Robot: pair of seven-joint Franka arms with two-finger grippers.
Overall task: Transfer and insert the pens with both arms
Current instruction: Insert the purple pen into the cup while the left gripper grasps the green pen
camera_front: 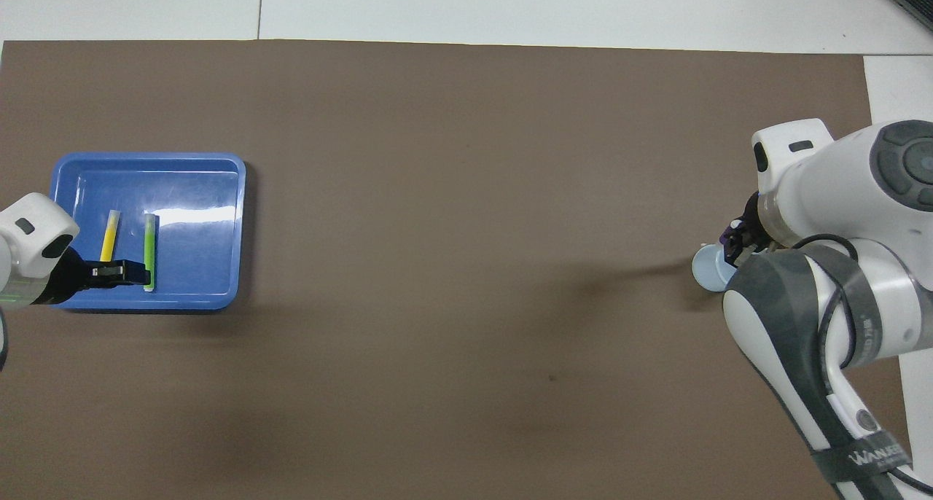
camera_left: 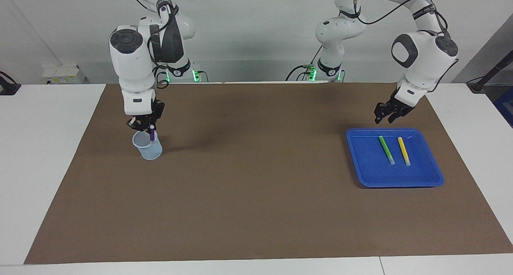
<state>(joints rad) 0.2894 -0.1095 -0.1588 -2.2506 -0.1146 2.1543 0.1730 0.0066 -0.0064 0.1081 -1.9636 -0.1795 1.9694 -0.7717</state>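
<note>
My right gripper (camera_left: 145, 125) (camera_front: 735, 239) is shut on the purple pen (camera_left: 152, 136) (camera_front: 727, 232), which hangs upright with its lower end at the mouth of the pale mesh cup (camera_left: 149, 148) (camera_front: 705, 270). The green pen (camera_left: 386, 150) (camera_front: 150, 241) and the yellow pen (camera_left: 404, 151) (camera_front: 109, 232) lie side by side in the blue tray (camera_left: 394, 182) (camera_front: 219, 194). My left gripper (camera_left: 386, 114) (camera_front: 135, 274) hangs in the air over the tray's edge that is nearest the robots, above the pens' ends, holding nothing.
A brown mat (camera_left: 256, 195) covers most of the white table (camera_left: 48, 154). The cup stands toward the right arm's end, the tray toward the left arm's end. The right arm's bulk hides most of the cup in the overhead view.
</note>
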